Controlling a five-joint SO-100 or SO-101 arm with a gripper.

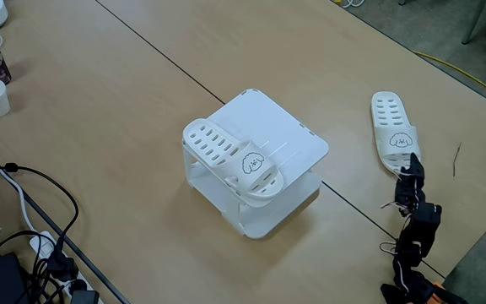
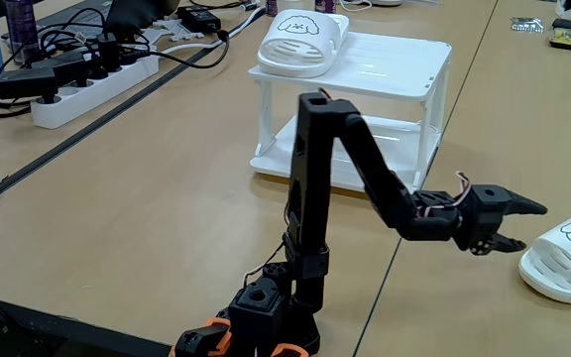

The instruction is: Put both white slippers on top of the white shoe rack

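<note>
My base (image 2: 256, 322) sits closest to the camera in a fixed view, black with orange parts, and my arm (image 2: 365, 164) rises from it, then bends down and out to the right. My fingers (image 2: 523, 226) are spread apart, empty, pointing at the toe end of one white slipper (image 2: 568, 258) lying on the wooden surface (image 2: 147, 218), just short of touching it. In a fixed view from above, my fingers (image 1: 411, 166) hover at that slipper's (image 1: 393, 131) strap end. The other white slipper (image 1: 233, 162) already rests on the white shoe rack (image 1: 277, 135), along its left side with its toe overhanging the front edge. Cables and a power strip (image 2: 92, 84) lie far left.
</note>
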